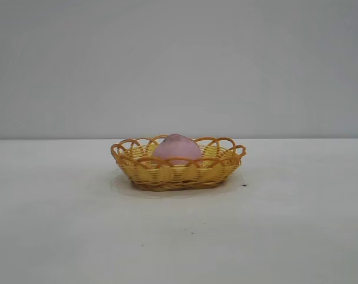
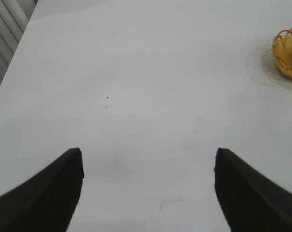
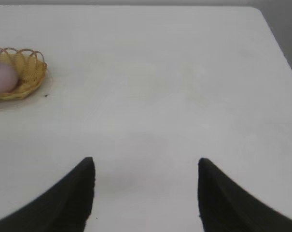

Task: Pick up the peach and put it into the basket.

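The dusty pink peach point(image 1: 177, 148) lies inside the yellow-orange wicker basket point(image 1: 167, 174) at the middle of the white table. The right wrist view shows the same peach point(image 3: 2, 77) in the basket point(image 3: 32, 72), far off to one side. In the left wrist view only an edge of the basket point(image 2: 283, 55) shows. My left gripper point(image 2: 148, 154) hangs open over bare table, well away from the basket. My right gripper point(image 3: 146, 164) is also open and empty over bare table. Neither arm appears in the exterior view.
The white table point(image 1: 297, 225) spreads wide around the basket. Its far edge meets a grey wall point(image 1: 179, 65). A rounded table corner point(image 3: 259, 12) shows in the right wrist view, and a table edge point(image 2: 10, 53) in the left wrist view.
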`<action>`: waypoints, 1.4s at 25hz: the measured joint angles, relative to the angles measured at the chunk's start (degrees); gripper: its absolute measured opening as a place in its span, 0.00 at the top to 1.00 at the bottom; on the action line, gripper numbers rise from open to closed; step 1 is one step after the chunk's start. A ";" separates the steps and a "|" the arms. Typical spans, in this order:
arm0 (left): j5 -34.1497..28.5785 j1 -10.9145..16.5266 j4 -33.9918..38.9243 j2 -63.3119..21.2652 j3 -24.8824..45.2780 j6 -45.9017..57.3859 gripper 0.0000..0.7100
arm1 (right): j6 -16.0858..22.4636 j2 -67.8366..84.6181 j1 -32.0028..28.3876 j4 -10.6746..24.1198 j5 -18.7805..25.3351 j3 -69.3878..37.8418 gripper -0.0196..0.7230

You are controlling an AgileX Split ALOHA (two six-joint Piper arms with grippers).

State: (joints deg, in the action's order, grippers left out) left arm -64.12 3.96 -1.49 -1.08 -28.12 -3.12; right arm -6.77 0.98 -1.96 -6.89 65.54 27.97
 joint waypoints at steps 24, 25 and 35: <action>-0.03 0.00 0.81 0.00 0.00 0.00 0.26 | 0.36 0.00 6.18 0.13 0.00 0.00 0.44; -0.03 0.00 0.81 0.00 0.00 0.00 0.26 | 0.36 0.00 6.18 0.13 0.00 0.00 0.44; -0.03 0.00 0.81 0.00 0.00 0.00 0.26 | 0.36 0.00 6.18 0.13 0.00 0.00 0.44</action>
State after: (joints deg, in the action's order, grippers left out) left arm -64.15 3.96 -0.68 -1.08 -28.12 -3.12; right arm -6.41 0.98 4.22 -6.76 65.54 27.97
